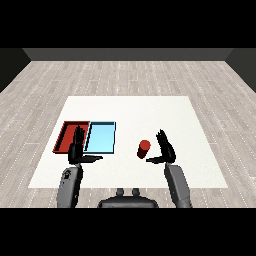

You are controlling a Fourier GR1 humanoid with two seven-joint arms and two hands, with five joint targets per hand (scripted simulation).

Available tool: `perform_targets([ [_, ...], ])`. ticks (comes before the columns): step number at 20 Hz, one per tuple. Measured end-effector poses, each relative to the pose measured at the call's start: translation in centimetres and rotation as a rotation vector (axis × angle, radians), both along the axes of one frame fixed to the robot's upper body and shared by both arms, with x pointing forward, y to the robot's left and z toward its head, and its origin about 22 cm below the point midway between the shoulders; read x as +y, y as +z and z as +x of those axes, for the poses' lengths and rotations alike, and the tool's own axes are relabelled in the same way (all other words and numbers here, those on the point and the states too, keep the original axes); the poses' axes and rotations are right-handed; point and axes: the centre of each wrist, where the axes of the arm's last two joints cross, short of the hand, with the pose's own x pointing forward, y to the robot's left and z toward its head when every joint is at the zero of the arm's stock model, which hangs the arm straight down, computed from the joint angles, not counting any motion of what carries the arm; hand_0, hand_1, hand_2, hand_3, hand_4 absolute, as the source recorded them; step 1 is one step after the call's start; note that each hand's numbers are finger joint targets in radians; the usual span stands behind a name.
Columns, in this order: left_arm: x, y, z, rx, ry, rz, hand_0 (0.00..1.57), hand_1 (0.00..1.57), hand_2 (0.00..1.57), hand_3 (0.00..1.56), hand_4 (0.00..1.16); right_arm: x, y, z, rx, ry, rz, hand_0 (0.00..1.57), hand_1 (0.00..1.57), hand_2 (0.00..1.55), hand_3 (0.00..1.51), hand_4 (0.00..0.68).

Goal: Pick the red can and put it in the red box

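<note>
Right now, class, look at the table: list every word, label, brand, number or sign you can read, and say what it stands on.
None: no readable text shows anywhere.
red can: plain red, no label visible.
red tray: no marking.
light blue tray: no marking.
white table: bare of writing.
left hand and right hand: plain black.

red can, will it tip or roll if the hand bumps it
The red can stands upright and looks taller than wide, so a sideways bump from the right hand could probably tip it. Once down, its round body would likely roll. It looks rigid.
</note>
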Motion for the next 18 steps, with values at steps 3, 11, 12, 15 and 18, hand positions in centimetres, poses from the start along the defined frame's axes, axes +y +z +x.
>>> perform_targets([
  [3, -0.4, -0.5, -0.2, 0.004, -0.006, -0.008, 0.00, 0.00, 0.00, 0.00, 0.00, 0.6, -0.7, 0.2, 0.010, 0.009, 0.017, 0.00, 0.00, 0.00, 0.00, 0.000],
  [11, -0.3, 0.4, -0.1, -0.007, -0.010, -0.019, 0.00, 0.00, 0.00, 0.00, 0.00, 2.0, -1.5, 0.7, 0.025, 0.003, 0.018, 0.00, 0.00, 0.00, 0.00, 0.000],
  [12, -0.2, 0.7, 0.1, -0.010, -0.011, -0.017, 0.00, 0.00, 0.00, 0.00, 0.00, 2.1, -1.8, 0.5, 0.026, 0.004, 0.017, 0.00, 0.00, 0.00, 0.00, 0.000],
  [15, 0.1, -0.1, -0.3, -0.008, -0.012, -0.017, 0.00, 0.00, 0.00, 0.00, 0.00, 2.2, -2.3, 1.4, 0.039, 0.006, 0.024, 0.00, 0.00, 0.00, 0.00, 0.000],
  [18, 0.3, -0.1, -0.5, -0.006, -0.016, -0.016, 0.00, 0.00, 0.00, 0.00, 0.00, 3.0, -3.2, 1.0, 0.042, 0.004, 0.032, 0.00, 0.00, 0.00, 0.00, 0.000],
])
